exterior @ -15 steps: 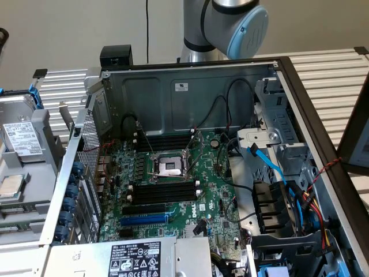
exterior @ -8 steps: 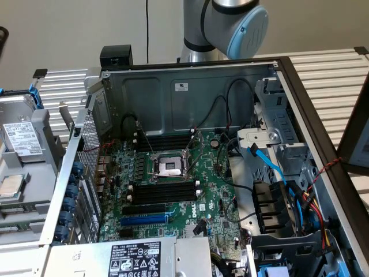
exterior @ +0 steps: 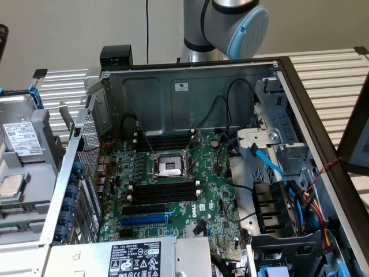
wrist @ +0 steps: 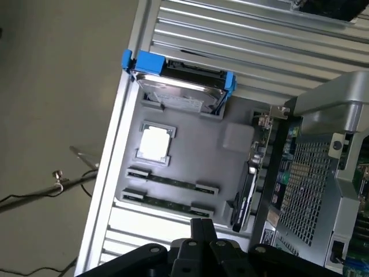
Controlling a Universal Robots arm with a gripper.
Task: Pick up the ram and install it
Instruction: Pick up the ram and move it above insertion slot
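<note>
Two rams lie side by side in holders on a grey parts tray (wrist: 196, 144): one ram (wrist: 173, 182) farther from the gripper and a second ram (wrist: 167, 203) closer to it. Both are thin, dark green sticks. My gripper (wrist: 202, 223) hovers above the tray's edge near the closer stick, with its dark fingers (wrist: 198, 231) pressed together and nothing between them. In the exterior view the arm's grey and blue joint (exterior: 239, 23) shows behind the open computer case. The motherboard's black memory slots (exterior: 164, 190) with white end clips stand empty beside the CPU socket (exterior: 170, 167).
On the tray there are also a hard drive in a blue bracket (wrist: 179, 86) and a square processor (wrist: 154, 143). The case's perforated metal wall (wrist: 311, 179) stands right beside the tray. A blue expansion slot (exterior: 144, 219), loose cables (exterior: 277, 173) and a drive cage (exterior: 277, 115) crowd the case.
</note>
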